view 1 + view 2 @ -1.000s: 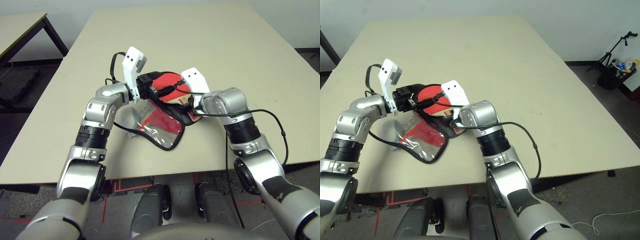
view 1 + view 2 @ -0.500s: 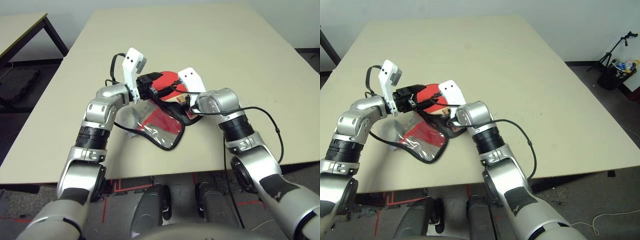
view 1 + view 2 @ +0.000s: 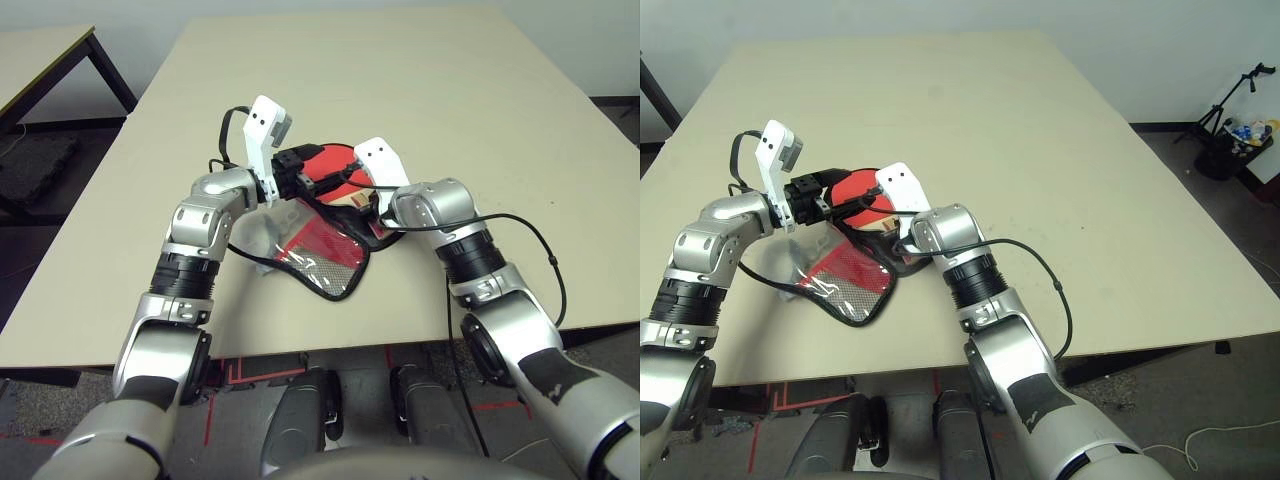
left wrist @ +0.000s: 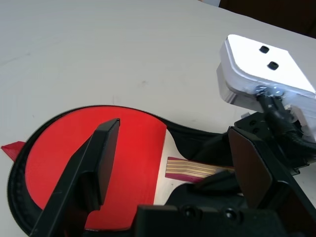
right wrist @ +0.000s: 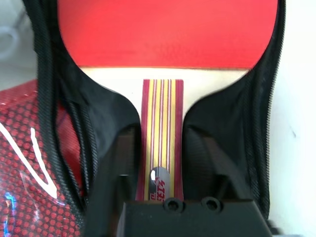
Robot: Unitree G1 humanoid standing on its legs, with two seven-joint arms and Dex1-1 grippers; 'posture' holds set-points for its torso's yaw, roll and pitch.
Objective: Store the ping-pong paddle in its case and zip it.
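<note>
Ping-pong paddle [image 5: 168,29] seated in open case [image 3: 322,255], handle clamped between right gripper [image 5: 159,173] fingers. Left gripper [image 4: 173,168] held spread above red face, nothing gripped.

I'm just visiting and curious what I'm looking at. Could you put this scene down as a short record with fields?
Place: tan table
Paddle: red face up, lying in the open case
Case: unzipped, flap with mesh panel folded toward the robot
Right gripper: fingers on either side of the paddle's handle, gripping it
Left gripper: open, hovering above the paddle's red face
Zip: not yet closed
Left to do: let go of the paddle, fold the flap over, zip
</note>
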